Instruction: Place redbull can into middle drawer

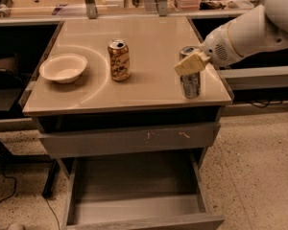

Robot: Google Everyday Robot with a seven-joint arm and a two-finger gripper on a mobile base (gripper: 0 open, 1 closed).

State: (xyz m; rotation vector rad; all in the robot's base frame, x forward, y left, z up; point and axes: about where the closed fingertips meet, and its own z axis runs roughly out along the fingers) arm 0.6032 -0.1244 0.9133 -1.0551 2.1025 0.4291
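Note:
The redbull can [190, 84], slim and silver-grey, is upright near the front right corner of the tan tabletop [149, 37]. My gripper [188, 65] reaches in from the right on a white arm, and its cream fingers [192, 63] are closed around the can's upper half. I cannot tell whether the can's base rests on the tabletop or hangs just above it. The middle drawer [134, 186] stands pulled open below, toward the front, and its grey tray floor is bare.
A shorter gold-brown can [119, 60] stands mid-table and a white bowl [63, 68] at the left. A closed grey drawer front with yellowish scratches [129, 140] sits above the open drawer. Benches and clutter run along the back, and speckled floor lies to the right.

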